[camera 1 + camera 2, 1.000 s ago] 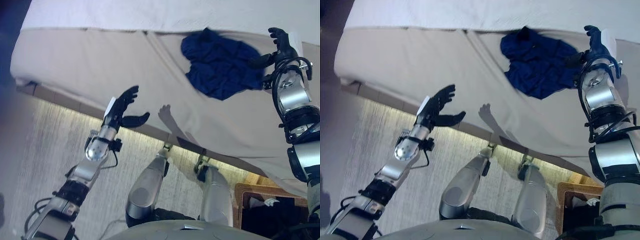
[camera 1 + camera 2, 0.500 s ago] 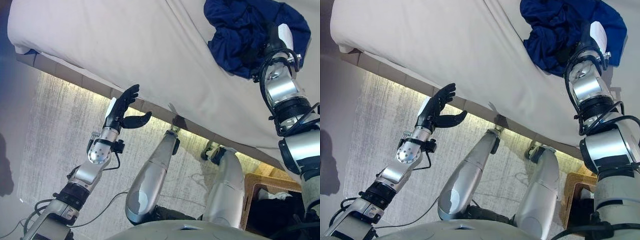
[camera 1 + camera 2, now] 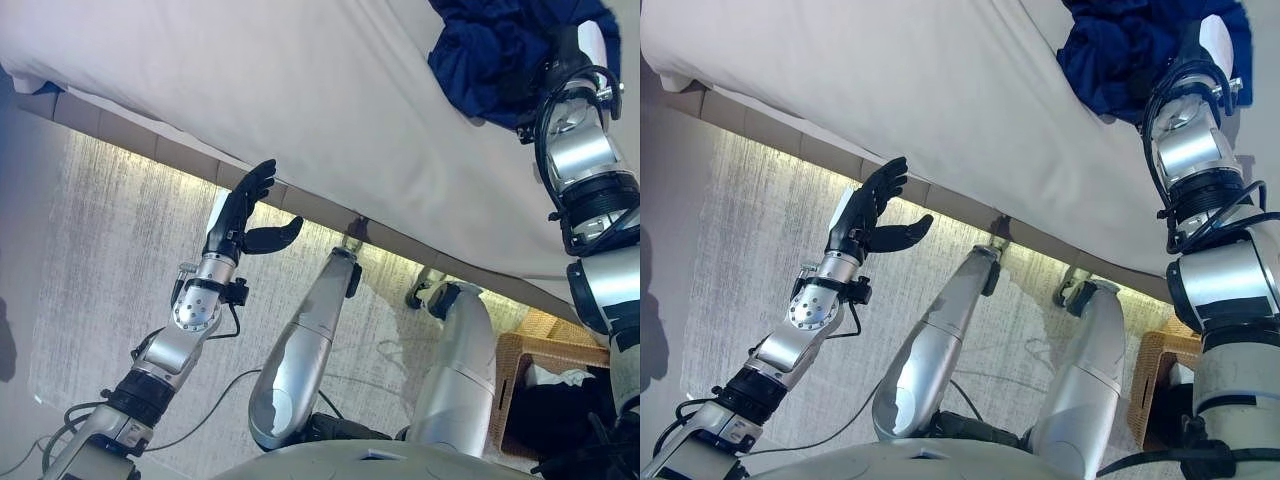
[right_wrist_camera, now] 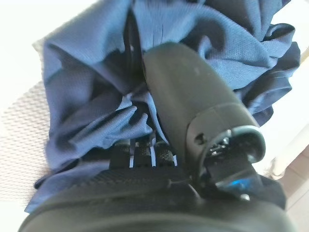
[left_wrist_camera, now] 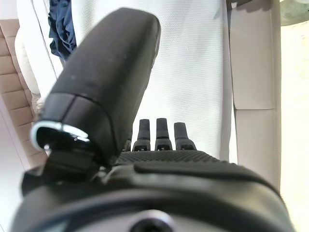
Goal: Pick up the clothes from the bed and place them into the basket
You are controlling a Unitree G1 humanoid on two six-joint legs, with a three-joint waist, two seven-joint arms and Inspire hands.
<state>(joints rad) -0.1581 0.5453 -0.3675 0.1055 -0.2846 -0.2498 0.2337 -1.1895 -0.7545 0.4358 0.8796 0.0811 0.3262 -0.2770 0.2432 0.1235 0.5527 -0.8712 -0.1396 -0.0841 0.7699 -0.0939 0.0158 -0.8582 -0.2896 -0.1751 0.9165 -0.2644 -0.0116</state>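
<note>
Blue cloth (image 3: pixel 495 55) lies bunched on the bed (image 3: pixel 300 90), upper right of the frame in both eye views. Not yet lifted, as far as can be judged.

Right hand (image 3: pixel 570 50) is on the cloth, arm reaching up along the right edge of the frame. In the right wrist view, folds of the cloth (image 4: pixel 96 96) wrap round the thumb and cover the fingers; whether they have clenched on the fabric cannot be told.

Left hand (image 3: pixel 240 215) hangs in the air at centre left, over the floor (image 3: pixel 90 260) just off the bed's edge, fingers straight and relaxed, holding nothing. Left wrist view confirms: fingers (image 5: pixel 157 130) extended, bare bed sheet beyond them.

Basket (image 3: pixel 540 350), wicker, shows at lower right of the frame, by the bed's corner, with something dark and a bit of white already inside; contents too unclear to name.

Progress: early in this piece's cycle. Grasp underway or about to be. Left to do: secure the cloth, lift it off the bed, carry it down to the basket, let go.
</note>
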